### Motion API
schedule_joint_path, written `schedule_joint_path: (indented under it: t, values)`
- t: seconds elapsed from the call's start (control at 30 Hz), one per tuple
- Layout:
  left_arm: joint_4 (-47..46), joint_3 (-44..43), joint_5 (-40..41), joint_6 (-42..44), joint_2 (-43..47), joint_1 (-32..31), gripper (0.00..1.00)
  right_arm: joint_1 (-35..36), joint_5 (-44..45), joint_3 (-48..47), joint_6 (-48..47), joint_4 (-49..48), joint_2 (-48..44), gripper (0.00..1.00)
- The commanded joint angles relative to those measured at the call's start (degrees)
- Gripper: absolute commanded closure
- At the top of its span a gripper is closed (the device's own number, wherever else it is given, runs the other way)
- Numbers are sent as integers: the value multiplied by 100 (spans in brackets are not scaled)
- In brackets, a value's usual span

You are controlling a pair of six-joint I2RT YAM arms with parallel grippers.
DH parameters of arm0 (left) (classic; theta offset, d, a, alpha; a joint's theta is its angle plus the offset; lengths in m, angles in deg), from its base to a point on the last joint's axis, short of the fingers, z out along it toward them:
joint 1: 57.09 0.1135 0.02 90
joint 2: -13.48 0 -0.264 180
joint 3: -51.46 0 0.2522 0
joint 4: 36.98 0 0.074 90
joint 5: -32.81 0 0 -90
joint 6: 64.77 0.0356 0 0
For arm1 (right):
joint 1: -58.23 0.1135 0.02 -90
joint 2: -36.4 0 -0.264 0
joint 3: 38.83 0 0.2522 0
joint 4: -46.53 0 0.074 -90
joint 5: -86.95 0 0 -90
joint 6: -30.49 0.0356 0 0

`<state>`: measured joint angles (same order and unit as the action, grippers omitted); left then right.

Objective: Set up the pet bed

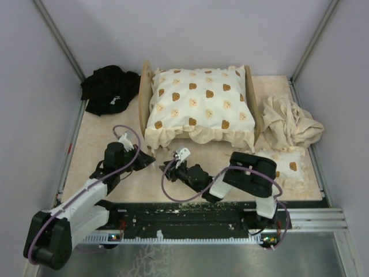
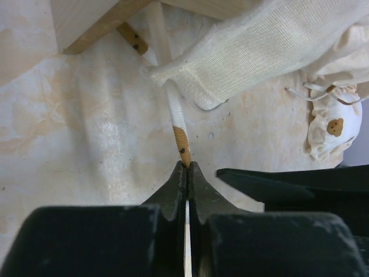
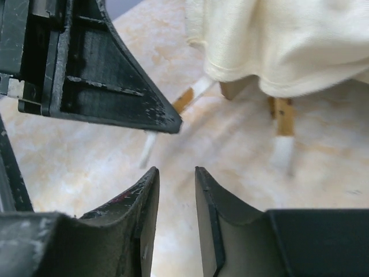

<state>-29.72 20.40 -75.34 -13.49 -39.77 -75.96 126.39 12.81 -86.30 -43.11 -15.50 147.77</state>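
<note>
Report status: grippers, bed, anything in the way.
Left gripper shut on tie. Right gripper open, empty. Bed carries cushion. Beige cloth heaped by its right side.

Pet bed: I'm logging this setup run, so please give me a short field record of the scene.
pet bed: light-wood frame, far centre of table
frilled cushion: lying on the bed
left gripper: shut on a white-and-tan tie strap that runs toward the bed's corner
right gripper: open, nothing between the jaws
beige cloth: crumpled, right of the bed
black cloth: bunched, left of the bed
</note>
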Motion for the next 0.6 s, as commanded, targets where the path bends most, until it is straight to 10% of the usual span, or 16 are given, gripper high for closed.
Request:
schedule_joint_path:
  t: [0.0, 0.57]
  values:
    - [-42, 183, 244, 131, 178, 18, 100, -30, 637, 246, -366, 709, -1141, 66]
    - [-141, 285, 498, 196, 28, 24, 100, -897, 229, -498, -687, 1057, -261, 48]
